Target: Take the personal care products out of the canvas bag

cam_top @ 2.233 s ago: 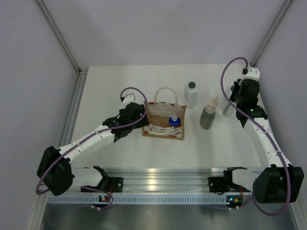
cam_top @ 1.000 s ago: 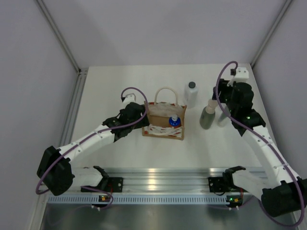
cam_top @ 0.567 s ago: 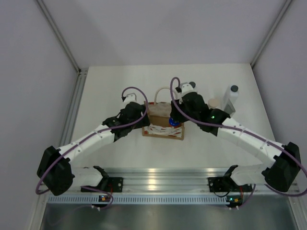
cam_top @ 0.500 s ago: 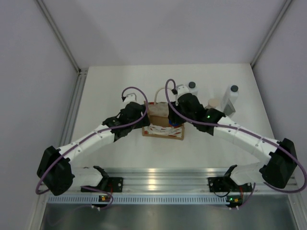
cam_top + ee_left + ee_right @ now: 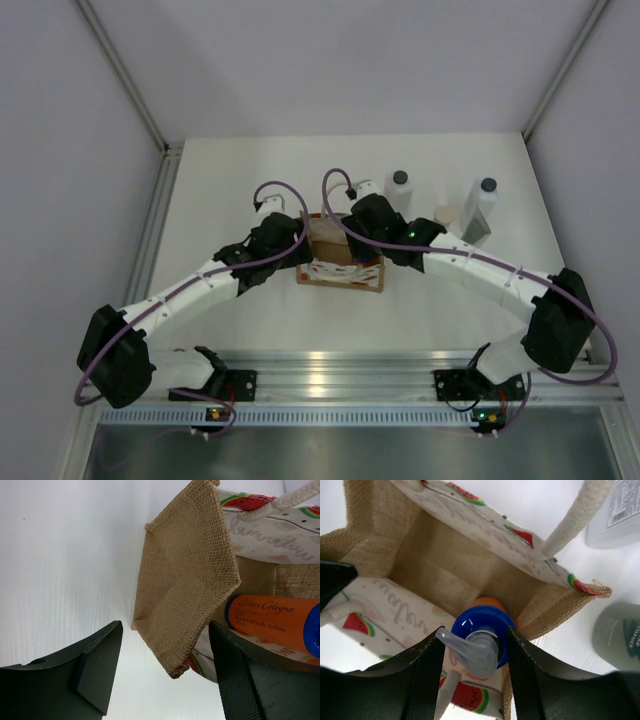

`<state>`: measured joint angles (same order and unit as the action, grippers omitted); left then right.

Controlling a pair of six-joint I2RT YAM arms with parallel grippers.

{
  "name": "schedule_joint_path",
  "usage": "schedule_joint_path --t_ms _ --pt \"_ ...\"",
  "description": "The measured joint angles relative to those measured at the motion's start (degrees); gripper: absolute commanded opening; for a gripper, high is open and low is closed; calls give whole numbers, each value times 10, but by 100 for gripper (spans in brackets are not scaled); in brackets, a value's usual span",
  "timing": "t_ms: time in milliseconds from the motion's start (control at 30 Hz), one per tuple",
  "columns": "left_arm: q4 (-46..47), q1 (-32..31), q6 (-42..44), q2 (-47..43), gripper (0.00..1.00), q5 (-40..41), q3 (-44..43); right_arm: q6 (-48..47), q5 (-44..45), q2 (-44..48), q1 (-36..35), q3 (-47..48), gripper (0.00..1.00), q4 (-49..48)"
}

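The tan canvas bag (image 5: pixel 335 268) stands mid-table, and its inside (image 5: pixel 440 565) shows in the right wrist view. An orange bottle with a blue pump top (image 5: pixel 480 625) stands in the bag; its label (image 5: pixel 275 617) also shows in the left wrist view. My right gripper (image 5: pixel 362 240) reaches down into the bag, its jaws (image 5: pixel 476 632) shut on that blue top. My left gripper (image 5: pixel 303 243) is open astride the bag's left end (image 5: pixel 185 570), with one finger (image 5: pixel 240 680) against the patterned side. Two white bottles (image 5: pixel 399 193) (image 5: pixel 481 208) and a grey-green bottle (image 5: pixel 444 213) stand on the table.
The three bottles outside the bag stand behind and to the right of it, the grey-green one (image 5: pixel 617 635) close to its right end. Grey walls close off the table at the back and sides. A metal rail (image 5: pixel 330 370) runs along the front edge.
My right arm swung left from the table's right side to over the bag, leaving a white bottle standing there, and its jaws closed round the blue pump top. The left arm stayed still.
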<state>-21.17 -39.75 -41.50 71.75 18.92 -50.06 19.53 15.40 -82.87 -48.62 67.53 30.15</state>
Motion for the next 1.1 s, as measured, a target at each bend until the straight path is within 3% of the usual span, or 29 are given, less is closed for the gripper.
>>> schedule_joint_path --t_ms 500,1000,1100 --pt "0 0 0 0 74 0 0 -4 15 -47 0 19 63 40" --pt "0 0 0 0 74 0 0 -15 24 -115 0 47 64 44" --pt "0 0 0 0 74 1 0 -15 30 -126 0 51 57 40"
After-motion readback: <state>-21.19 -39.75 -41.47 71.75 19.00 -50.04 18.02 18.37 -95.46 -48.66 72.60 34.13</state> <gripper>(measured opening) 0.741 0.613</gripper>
